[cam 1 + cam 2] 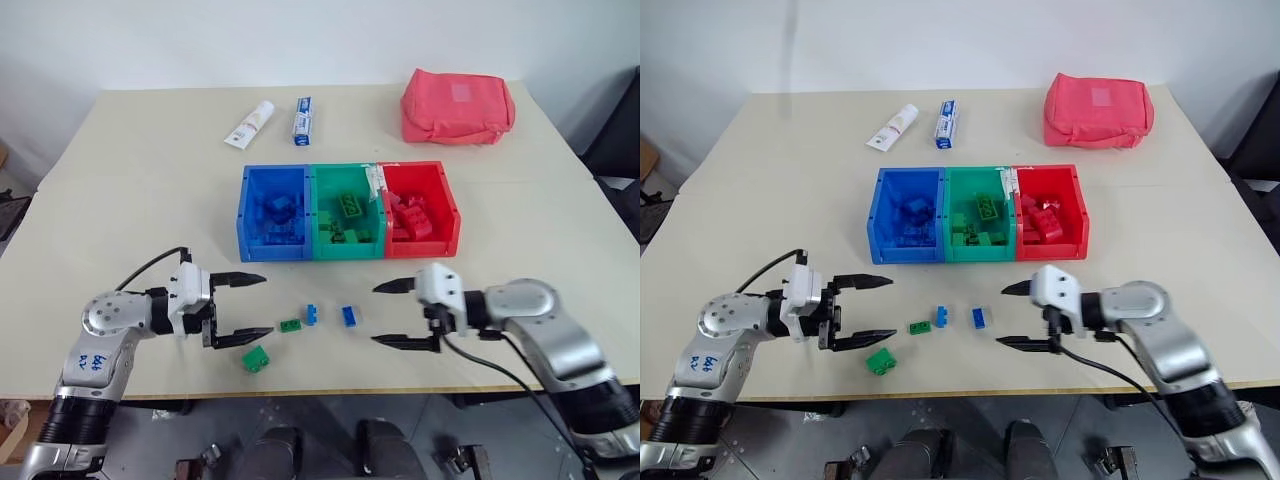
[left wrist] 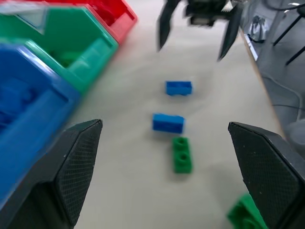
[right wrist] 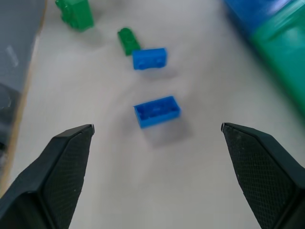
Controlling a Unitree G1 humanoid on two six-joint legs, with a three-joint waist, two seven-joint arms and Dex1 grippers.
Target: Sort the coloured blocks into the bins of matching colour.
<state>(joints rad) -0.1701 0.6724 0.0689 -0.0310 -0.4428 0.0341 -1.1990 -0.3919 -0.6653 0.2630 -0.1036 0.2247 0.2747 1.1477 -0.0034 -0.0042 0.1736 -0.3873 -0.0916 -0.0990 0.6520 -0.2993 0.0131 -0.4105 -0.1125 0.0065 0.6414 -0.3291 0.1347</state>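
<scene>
- Hovering near the front edge of the worktop point(image 1: 120, 180), left side, the left hand point(image 1: 243, 306) points inward with its fingers spread apart and empty.
- Just inward of it lie four loose blocks along the front edge: a large green block point(image 1: 256, 358) closest to the edge, a small green block point(image 1: 290, 325), a small blue block point(image 1: 311, 314) touching or almost touching it, and a second blue block point(image 1: 348, 316).
- At the worktop's centre stand the joined bins: blue bin point(image 1: 246, 215), green bin point(image 1: 319, 190), red bin point(image 1: 450, 205), each holding blocks of its own colour.
- At the front edge, right side, the right hand point(image 1: 395, 313) faces the left hand, fingers apart, empty.
</scene>
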